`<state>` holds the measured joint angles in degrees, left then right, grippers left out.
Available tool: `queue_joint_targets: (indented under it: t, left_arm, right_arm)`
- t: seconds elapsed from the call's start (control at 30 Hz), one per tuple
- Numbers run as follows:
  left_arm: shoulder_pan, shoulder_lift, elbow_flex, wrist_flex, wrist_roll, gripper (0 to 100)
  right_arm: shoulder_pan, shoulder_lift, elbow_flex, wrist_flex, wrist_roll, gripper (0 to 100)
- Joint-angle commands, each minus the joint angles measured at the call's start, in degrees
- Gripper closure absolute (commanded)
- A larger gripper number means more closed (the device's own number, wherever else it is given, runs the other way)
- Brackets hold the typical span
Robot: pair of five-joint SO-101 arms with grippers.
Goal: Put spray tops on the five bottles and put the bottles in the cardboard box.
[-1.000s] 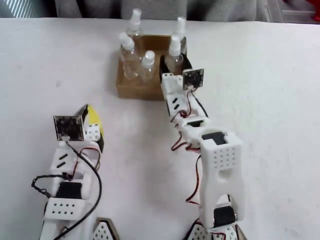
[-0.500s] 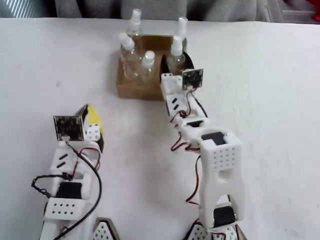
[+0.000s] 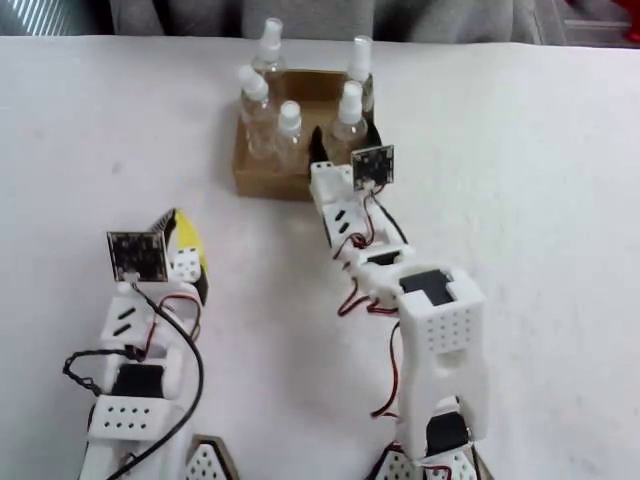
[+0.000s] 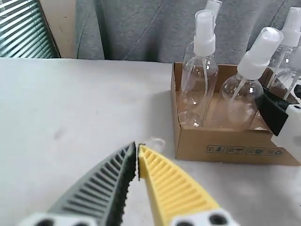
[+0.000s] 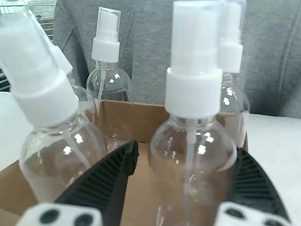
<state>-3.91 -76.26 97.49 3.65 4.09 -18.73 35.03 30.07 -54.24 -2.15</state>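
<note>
Evidently the cardboard box sits at the far middle of the table so that either arm can get to it. The bottles are gathered upright at it, each wearing its white spray top. Three plainly stand inside, while I cannot tell whether the two farthest are within the far wall or just behind it. The right arm is stretched out to the box's near right corner. Its right gripper is spread wide to either side of one bottle, with a sliver of space at one jaw. I read that as a bottle set down among its fellows and let go, not one being carried. The left gripper is pinched closed on nothing, low over the table and well short of the box, apparently parked out of the way. By that reckoning the job looks almost done. The table is plain white; behind its far edge hangs grey fabric, with slatted blinds at one side.
</note>
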Motion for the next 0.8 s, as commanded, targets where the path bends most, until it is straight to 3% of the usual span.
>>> queue_joint_targets:
  t: [0.0, 0.77]
  left_arm:
    - [-0.3, -0.4, -0.2, -1.4, 0.3, 98]
    - [0.0, -0.4, -0.2, -1.4, 0.3, 98]
  right_arm:
    - [-0.2, -4.2, -0.4, 0.3, 0.0, 73.1]
    - [1.8, -21.0, 11.1, 0.3, -5.4, 73.1]
